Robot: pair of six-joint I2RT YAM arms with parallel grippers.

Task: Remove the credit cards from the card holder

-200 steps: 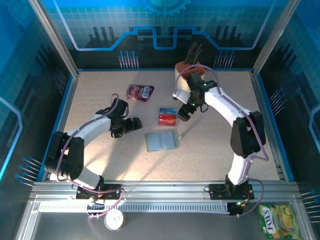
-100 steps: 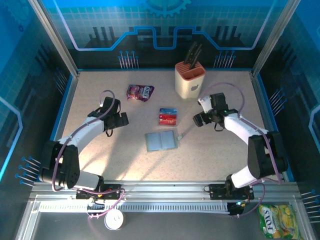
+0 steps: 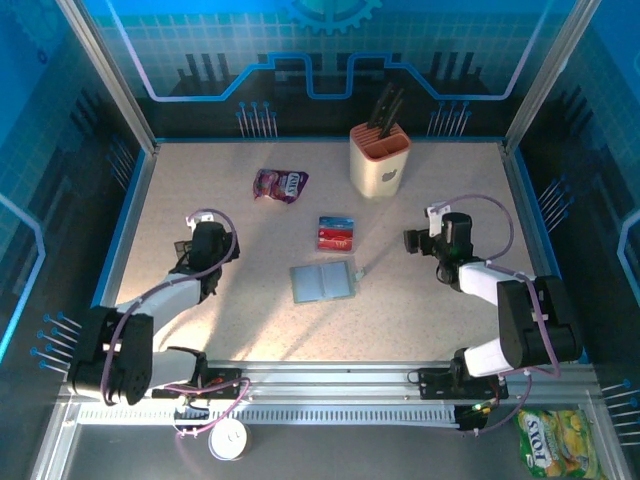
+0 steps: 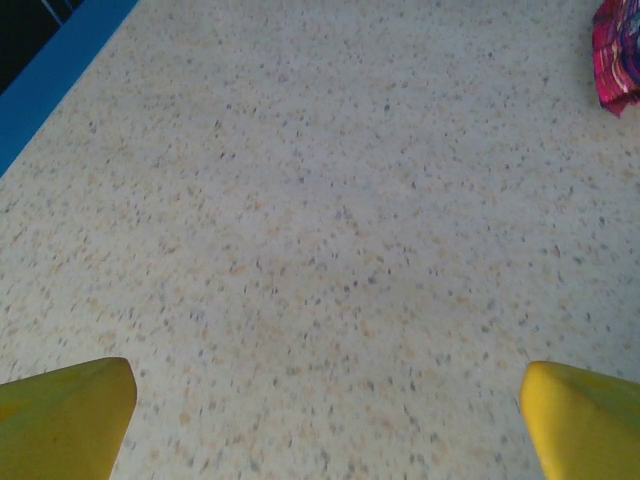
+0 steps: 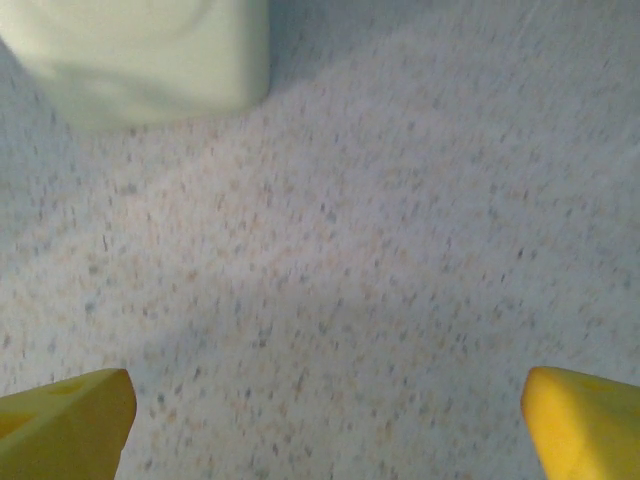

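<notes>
The card holder (image 3: 322, 282) lies open and flat in the middle of the table, its grey-blue inside facing up. The credit cards (image 3: 336, 233), red and blue, lie in a small stack on the table just behind it. My left gripper (image 3: 190, 248) hangs low over bare table well to the left of the holder, open and holding nothing (image 4: 325, 420). Its yellow fingertips (image 4: 65, 420) stand far apart. My right gripper (image 3: 415, 240) is to the right of the cards, also open over bare table (image 5: 325, 420), with its fingertips (image 5: 585, 420) spread wide.
A beige knife block (image 3: 380, 165) stands at the back, and its base shows in the right wrist view (image 5: 140, 55). A purple snack pouch (image 3: 280, 184) lies back left (image 4: 620, 50). The blue table border (image 4: 50, 50) runs along the left side.
Both arms have pulled back from the centre. The left gripper moved left and nearer. The right gripper swung away from the knife block to the right and down. Cards and holder stayed put.
</notes>
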